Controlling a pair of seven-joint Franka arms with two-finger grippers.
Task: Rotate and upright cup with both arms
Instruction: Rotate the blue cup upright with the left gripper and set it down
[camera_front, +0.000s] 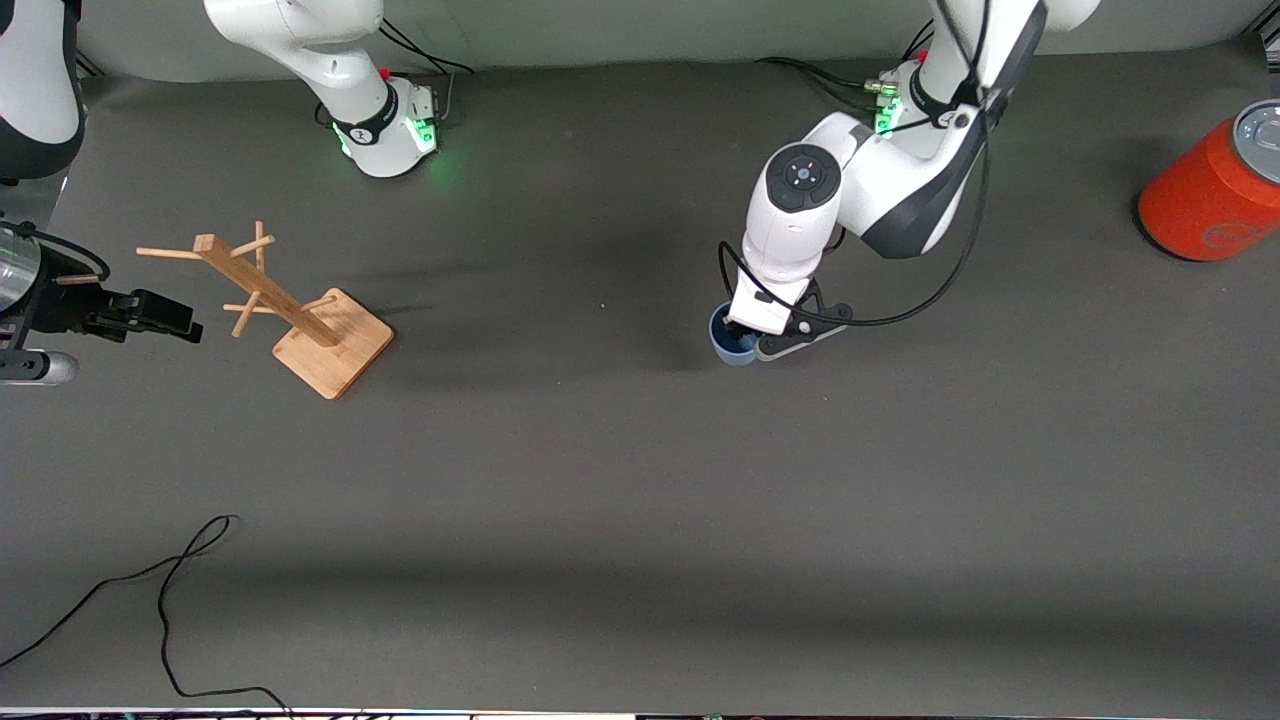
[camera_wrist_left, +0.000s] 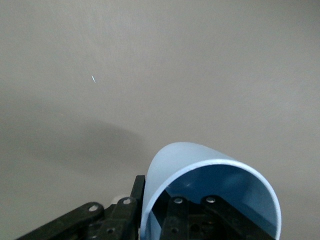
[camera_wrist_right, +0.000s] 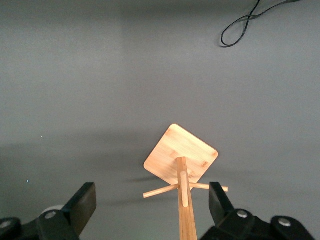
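The light-blue cup (camera_front: 728, 346) is near the middle of the table, toward the left arm's end, with its mouth facing up. My left gripper (camera_front: 748, 338) is shut on the cup's rim. In the left wrist view one finger (camera_wrist_left: 139, 189) is outside the cup (camera_wrist_left: 185, 160) wall and the other is inside, so my left gripper (camera_wrist_left: 156, 197) pinches the wall. The cup's base is clear of the table. My right gripper (camera_front: 172, 318) is open and empty, held beside the wooden rack. It also shows in the right wrist view (camera_wrist_right: 151, 196).
The wooden rack (camera_front: 310, 320) stands toward the right arm's end and also shows in the right wrist view (camera_wrist_right: 182, 160). An orange-red can (camera_front: 1210, 190) lies at the left arm's end. A black cable (camera_front: 170, 580) loops near the front camera's edge.
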